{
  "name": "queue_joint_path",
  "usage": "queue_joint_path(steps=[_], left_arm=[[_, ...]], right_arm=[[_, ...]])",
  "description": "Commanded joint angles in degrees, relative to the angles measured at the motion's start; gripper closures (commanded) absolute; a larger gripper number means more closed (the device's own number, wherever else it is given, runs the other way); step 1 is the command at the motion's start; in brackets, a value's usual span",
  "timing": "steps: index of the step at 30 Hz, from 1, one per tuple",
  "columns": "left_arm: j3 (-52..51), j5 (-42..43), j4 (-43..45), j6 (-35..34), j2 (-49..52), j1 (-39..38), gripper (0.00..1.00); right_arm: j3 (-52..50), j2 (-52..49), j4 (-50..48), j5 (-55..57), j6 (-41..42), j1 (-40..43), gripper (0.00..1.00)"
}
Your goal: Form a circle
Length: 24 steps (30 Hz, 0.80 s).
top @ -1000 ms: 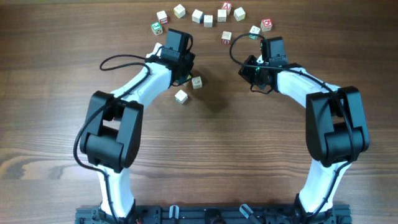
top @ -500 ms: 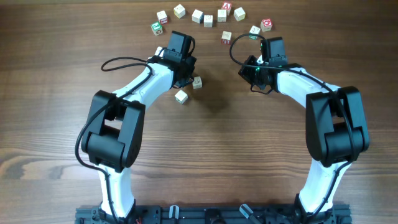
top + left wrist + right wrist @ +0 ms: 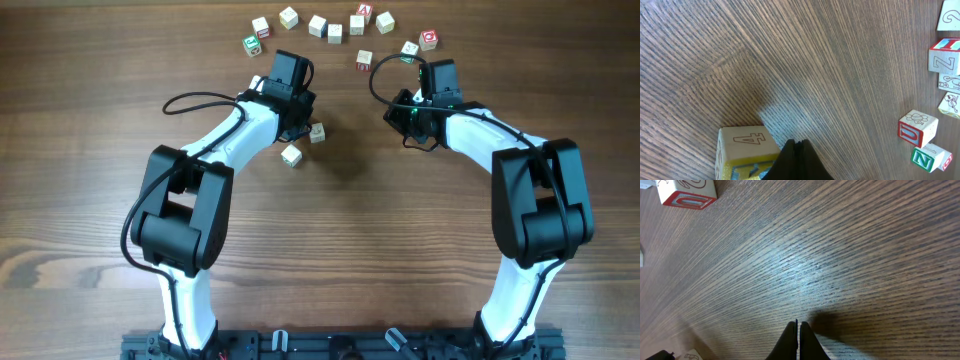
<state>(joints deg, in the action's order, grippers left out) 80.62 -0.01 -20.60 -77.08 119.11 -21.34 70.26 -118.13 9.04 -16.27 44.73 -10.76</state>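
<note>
Streaky wood-grain table (image 3: 90, 120); pale wooden cubes (image 3: 317, 25) in loose arc.

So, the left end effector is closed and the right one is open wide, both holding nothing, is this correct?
Not quite. The right end effector is closed too; the right wrist view shows its jaws pressed together. The left end effector is closed, and neither holds anything.

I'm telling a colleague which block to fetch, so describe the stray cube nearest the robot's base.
Find the left arm reaching up the wooden table. Right of its forearm, well below the arc of cubes at the far edge, lie two stray cubes. Yours is the pale cube lower down, clear of the arm; its neighbour sits at the arm's edge.
</note>
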Motion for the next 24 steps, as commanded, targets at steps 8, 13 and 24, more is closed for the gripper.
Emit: queue_joint_path(steps=[8,13,24], left_arm=[[0.79,0.68,-0.37,-0.35,0.92,0.07,0.96],[0.79,0.68,-0.94,-0.35,0.92,0.07,0.96],[0.79,0.66,0.0,-0.35,0.92,0.07,0.96]], right_arm=[[0.0,1.46,0.15,-0.02,0.2,0.35,0.96],[0.0,1.46,0.24,0.0,0.2,0.35,0.95],[0.0,1.46,0.24,0.17,0.2,0.35,0.95]])
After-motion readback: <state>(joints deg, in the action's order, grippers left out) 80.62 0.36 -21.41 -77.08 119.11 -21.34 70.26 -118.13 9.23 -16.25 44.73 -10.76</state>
